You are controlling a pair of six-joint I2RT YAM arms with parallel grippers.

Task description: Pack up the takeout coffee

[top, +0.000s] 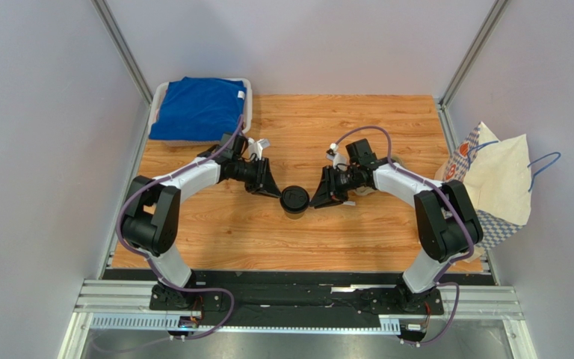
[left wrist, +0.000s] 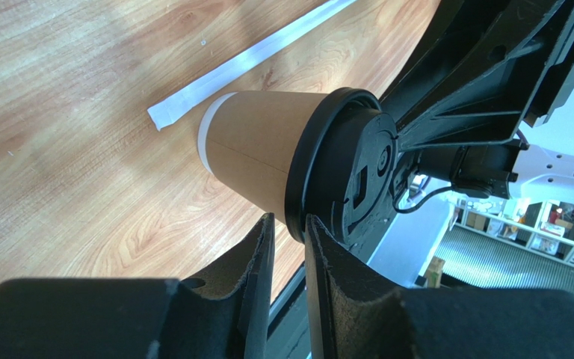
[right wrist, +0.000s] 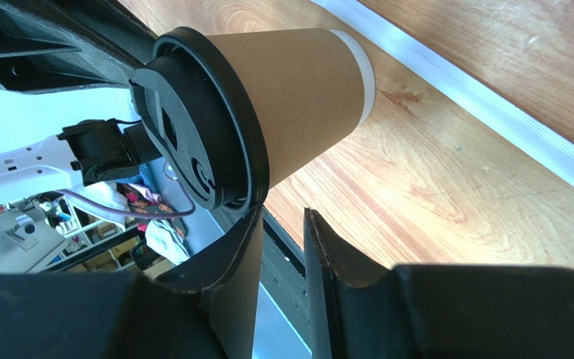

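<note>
Two grippers close on one item at the table's centre. The takeout coffee (top: 294,199), a tan paper cup under a round black lid (top: 294,197), stands upright on the wooden table (top: 357,239), bottom on the boards.

Left gripper (top: 273,191): positioned at the cup's 9 o'clock, level with the lid. In the left wrist view the left gripper (left wrist: 288,223) shows a narrow slot between its fingertips (left wrist: 264,232), and the lid's rim (left wrist: 295,213) dips into the mouth of that slot. Whether the rim is pinched or merely sits there cannot be told.

Right gripper (top: 317,197): positioned at the cup's 3 o'clock. In the right wrist view the right gripper (right wrist: 281,221) has its jaws slightly spread, with nothing between them. The lid's rim (right wrist: 261,191) meets the tip of one finger only.

Other items noted:
- A thin white wrapped straw (left wrist: 252,56) lies flat on the boards just beside the cup's base, also seen from the right wrist (right wrist: 492,112).
- A white bin (top: 159,97) holding a blue cloth (top: 200,108) sits at the table's 11 o'clock corner.
- A cream bag (top: 495,176) with a blue check pattern and blue handles leans at the table's 3 o'clock edge, well apart from the cup.
</note>
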